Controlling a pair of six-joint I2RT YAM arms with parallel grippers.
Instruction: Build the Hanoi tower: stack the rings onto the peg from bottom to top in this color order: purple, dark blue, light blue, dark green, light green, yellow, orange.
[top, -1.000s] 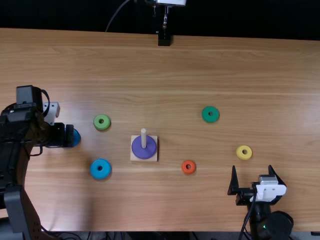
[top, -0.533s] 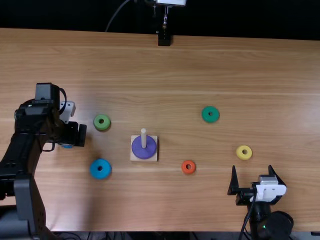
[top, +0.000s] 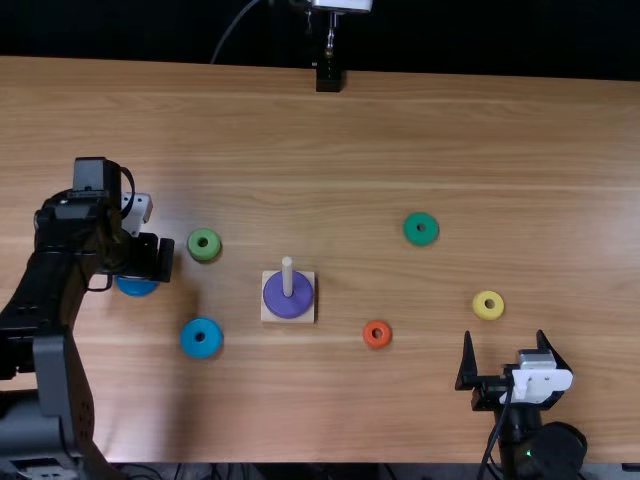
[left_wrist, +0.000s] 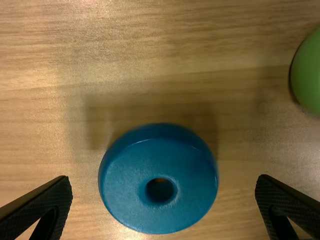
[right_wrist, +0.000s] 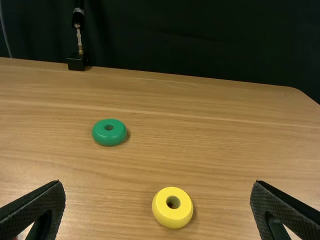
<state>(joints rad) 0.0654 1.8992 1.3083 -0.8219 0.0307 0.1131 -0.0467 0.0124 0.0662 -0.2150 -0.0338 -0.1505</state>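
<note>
A thick, smooth, round dark blue ring (top: 137, 287) with a small central hole lies flat on the light brown wooden desk (top: 350, 150), near the spread left end effector (top: 160, 258). The right end effector (top: 504, 335) is likewise spread.

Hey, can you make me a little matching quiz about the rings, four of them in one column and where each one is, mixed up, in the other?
1. purple ring
2. dark blue ring
3. orange ring
4. yellow ring

A. rightmost of all the rings in the top view
B. around the peg
C. on the table, the nearest ring to the right of the base
D. framed by the open jaws of the left gripper in its wrist view

Right pairs: 1-B, 2-D, 3-C, 4-A
</note>
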